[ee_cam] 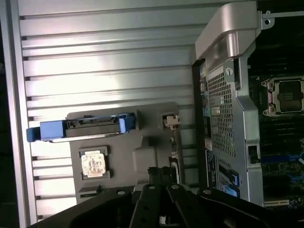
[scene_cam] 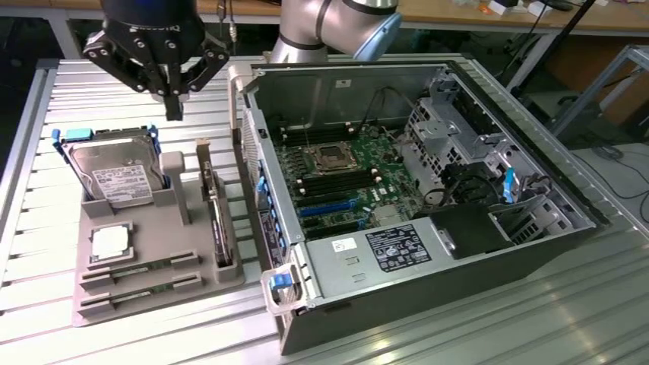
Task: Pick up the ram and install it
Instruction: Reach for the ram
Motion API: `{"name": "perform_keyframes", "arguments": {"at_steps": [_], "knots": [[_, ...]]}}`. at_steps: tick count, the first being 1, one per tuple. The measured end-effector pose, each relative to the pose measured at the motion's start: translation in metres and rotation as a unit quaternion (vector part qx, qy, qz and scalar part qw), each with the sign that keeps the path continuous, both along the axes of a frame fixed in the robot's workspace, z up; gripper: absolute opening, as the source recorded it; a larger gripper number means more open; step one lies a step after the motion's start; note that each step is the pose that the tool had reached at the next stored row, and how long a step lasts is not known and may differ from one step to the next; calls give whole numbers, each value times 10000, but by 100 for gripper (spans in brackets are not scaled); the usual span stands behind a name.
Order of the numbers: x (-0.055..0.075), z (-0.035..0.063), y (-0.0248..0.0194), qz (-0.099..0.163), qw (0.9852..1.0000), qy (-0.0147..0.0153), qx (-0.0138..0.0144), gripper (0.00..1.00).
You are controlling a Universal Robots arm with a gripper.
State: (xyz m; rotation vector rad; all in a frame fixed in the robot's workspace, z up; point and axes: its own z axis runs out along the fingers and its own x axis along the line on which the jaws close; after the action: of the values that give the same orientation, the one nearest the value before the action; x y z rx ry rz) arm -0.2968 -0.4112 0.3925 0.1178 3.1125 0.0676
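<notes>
The ram (scene_cam: 137,268) is seen in the tray (scene_cam: 167,228) from the exterior view; the gripper (scene_cam: 173,110) is held clenched, empty, overhead

A: Room over the gray holder (scene_cam: 152,243)?
B: Yep, open from above. Claw (scene_cam: 172,112) hangs high over the holder itself.
A: Obstacles?
B: Hard drive (scene_cam: 117,171) upright at the far end, expansion card (scene_cam: 216,217) on edge along the side next to the PC case (scene_cam: 406,251). Ram sticks (scene_cam: 142,270) lie low at the near end, clear overhead.
A: Inside the case?
B: Side's off. Memory slots (scene_cam: 335,182) reachable from above; case wall (scene_cam: 254,129) on ext. view's left, drive cage (scene_cam: 446,129) + cables (scene_cam: 446,186) on its right.
</notes>
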Motion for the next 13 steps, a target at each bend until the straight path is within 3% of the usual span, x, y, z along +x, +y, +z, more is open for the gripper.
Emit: {"name": "perform_keyframes", "arguments": {"at_steps": [7, 13], "knots": [[-408, 0, -110, 0, 10000, 0, 0, 11], [-421, 0, -111, 0, 10000, -1, 0, 11]]}}
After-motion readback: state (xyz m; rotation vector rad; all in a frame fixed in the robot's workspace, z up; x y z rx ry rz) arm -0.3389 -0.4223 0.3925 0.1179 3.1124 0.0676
